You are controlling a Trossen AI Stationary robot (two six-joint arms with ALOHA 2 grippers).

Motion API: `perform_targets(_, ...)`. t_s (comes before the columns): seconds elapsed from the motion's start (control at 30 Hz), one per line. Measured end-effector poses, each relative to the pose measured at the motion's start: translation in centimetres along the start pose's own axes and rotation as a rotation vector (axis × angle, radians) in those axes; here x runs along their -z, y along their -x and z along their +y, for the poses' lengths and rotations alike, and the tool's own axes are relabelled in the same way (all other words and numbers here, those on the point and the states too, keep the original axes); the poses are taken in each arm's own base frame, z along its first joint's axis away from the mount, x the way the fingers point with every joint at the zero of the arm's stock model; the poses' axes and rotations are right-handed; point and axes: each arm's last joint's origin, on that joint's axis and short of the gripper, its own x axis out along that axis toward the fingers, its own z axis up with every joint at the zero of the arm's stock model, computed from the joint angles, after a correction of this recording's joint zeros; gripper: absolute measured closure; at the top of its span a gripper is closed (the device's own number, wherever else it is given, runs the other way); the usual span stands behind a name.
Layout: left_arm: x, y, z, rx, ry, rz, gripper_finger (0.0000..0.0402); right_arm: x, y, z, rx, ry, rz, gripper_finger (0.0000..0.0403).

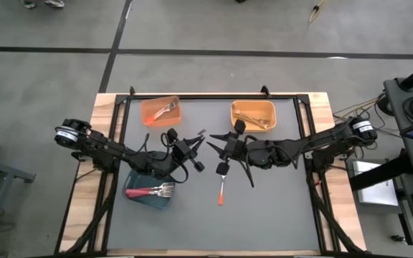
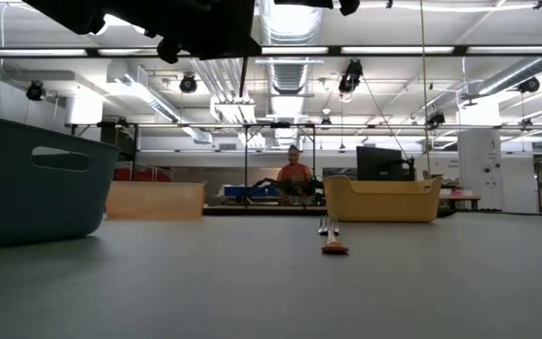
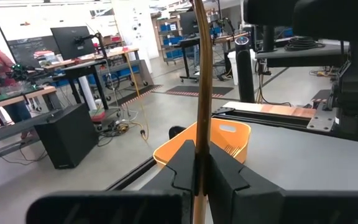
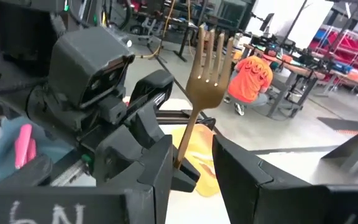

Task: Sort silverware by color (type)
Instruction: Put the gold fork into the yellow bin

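A gold fork (image 4: pixel 209 57) stands upright in the air over the table's middle, tines up, with my left gripper (image 3: pixel 199 177) shut on its handle. In the left wrist view the fork (image 3: pixel 199 93) shows edge-on as a thin strip. My right gripper (image 4: pixel 194 180) faces it from the table's right and is open; its fingers are still short of the handle, and I see no touch. In the high view the two grippers (image 1: pixel 198 143) (image 1: pixel 217 140) nearly meet. An orange-handled fork (image 1: pixel 221 188) lies flat on the mat below them. My left gripper pinches the gold fork's handle (image 3: pixel 199 149) between its two fingers, some way below the tines. The fingers (image 4: pixel 178 169) come level from the table's left and lie across the handle. The fork stands upright, lifted clear of the table.
A teal bin (image 1: pixel 149 192) with pink-handled forks sits near left. An orange bin (image 1: pixel 161 111) holding a fork and a yellow-orange bin (image 1: pixel 253 115) with gold forks stand at the far side. People sit at benches beyond the table.
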Motion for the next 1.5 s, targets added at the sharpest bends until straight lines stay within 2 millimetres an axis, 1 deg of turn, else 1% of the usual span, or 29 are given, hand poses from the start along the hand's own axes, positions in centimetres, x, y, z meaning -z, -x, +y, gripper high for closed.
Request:
perform_targets(0.1,0.0,0.0,0.0,0.000,0.000,0.000,0.0398,0.0,0.0,0.0,0.000,-0.044,-0.001,0.0296)
perform_targets(0.3,0.0,0.0,0.0,0.000,0.001,0.000,0.0398,0.0,0.0,0.0,0.000,-0.049,0.000,0.0294)
perform_targets(0.43,0.0,0.0,0.0,0.000,0.001,0.000,0.0398,0.3,0.1,0.2,-0.010,-0.033,0.035,0.0296)
perform_targets(0.53,0.0,0.0,0.0,0.000,0.000,0.000,0.0398,0.0,0.2,0.1,-0.013,-0.030,0.049,0.0316)
perform_targets(0.7,0.0,0.0,0.0,0.000,-0.007,0.000,0.0398,-0.8,1.2,0.4,-0.038,0.019,0.034,0.0380)
perform_targets(0.77,0.0,0.0,0.0,0.000,-0.007,0.000,0.0398,-1.2,1.7,0.5,-0.052,0.032,0.020,0.0388)
perform_targets(0.83,0.0,0.0,0.0,-0.001,-0.007,0.000,0.0398,-1.6,2.1,0.4,-0.056,0.016,0.006,0.0386)
perform_targets(0.97,0.0,0.0,0.0,-0.001,-0.006,-0.001,0.0398,-1.5,2.1,0.4,-0.053,-0.041,0.012,0.0358)
perform_targets(1.1,0.0,0.0,0.0,-0.002,-0.005,-0.002,0.0398,-0.4,0.9,0.8,-0.041,-0.113,0.047,0.0300)
perform_targets(1.2,0.0,0.0,0.0,-0.001,-0.009,0.001,0.0398,0.3,-0.1,0.9,0.017,-0.142,0.056,0.0252)
perform_targets(1.3,0.0,0.0,0.0,-0.002,-0.009,0.001,0.0398,0.4,-0.8,1.0,0.065,-0.177,0.015,0.0213)
perform_targets(1.4,0.0,-0.1,0.1,-0.003,-0.009,0.001,0.0398,0.3,-1.4,1.2,0.073,-0.192,-0.031,0.0194)
perform_targets(1.5,0.0,-0.1,0.1,-0.004,-0.009,0.001,0.0398,0.4,-1.8,1.5,0.080,-0.191,-0.061,0.0194)
